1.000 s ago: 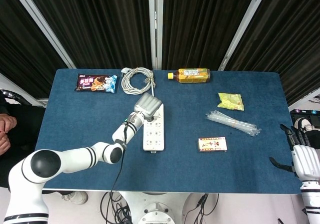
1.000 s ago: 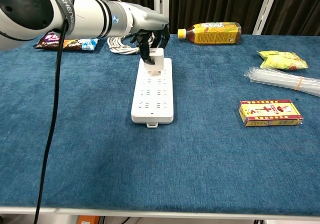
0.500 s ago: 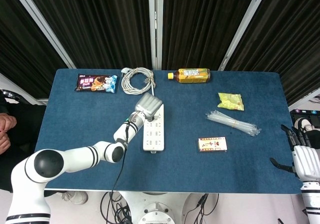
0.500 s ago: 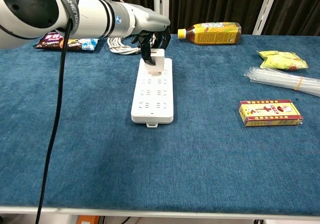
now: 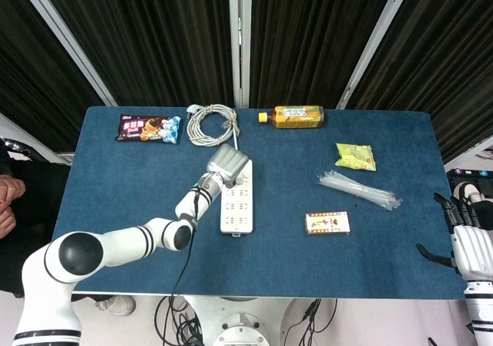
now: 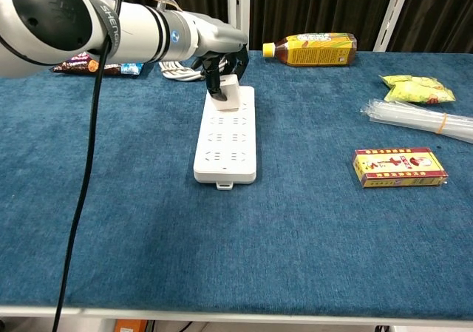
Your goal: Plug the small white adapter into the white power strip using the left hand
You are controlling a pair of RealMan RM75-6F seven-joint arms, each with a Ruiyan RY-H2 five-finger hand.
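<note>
**Adapter held at the far end of the strip, seating not confirmed**

The small white adapter (image 6: 228,90) is seen standing upright on the far end of the white power strip (image 6: 226,135), with its base against the strip's top face. From the chest view it is pinched by the fingers (image 6: 215,86) of the left hand (image 6: 219,51), which arches over it from the left side; the dark fingertips are closed on the adapter's sides. In the head view the adapter is hidden beneath the back of that hand (image 5: 228,162), so only the strip's nearer sockets are shown.

Progress is judged to be late: the adapter has been brought to a socket and appears set into or onto it, yet whether the pins are pressed fully home cannot be told from these pictures. What is left, by that reading, is a firm final press if needed, then release and withdrawal of the hand.

The right hand (image 5: 468,242) is seen at the table's right edge, well apart from the work, its fingers spread and nothing held in them.

Around the strip are laid a coiled white cable (image 5: 211,123) and a snack packet (image 5: 148,128) at the far left, a yellow bottle (image 6: 314,49) on its side, a green packet (image 6: 418,89), a bundle of clear straws (image 6: 421,117) and a small red box (image 6: 399,167), all on the blue table (image 6: 244,251)
</note>
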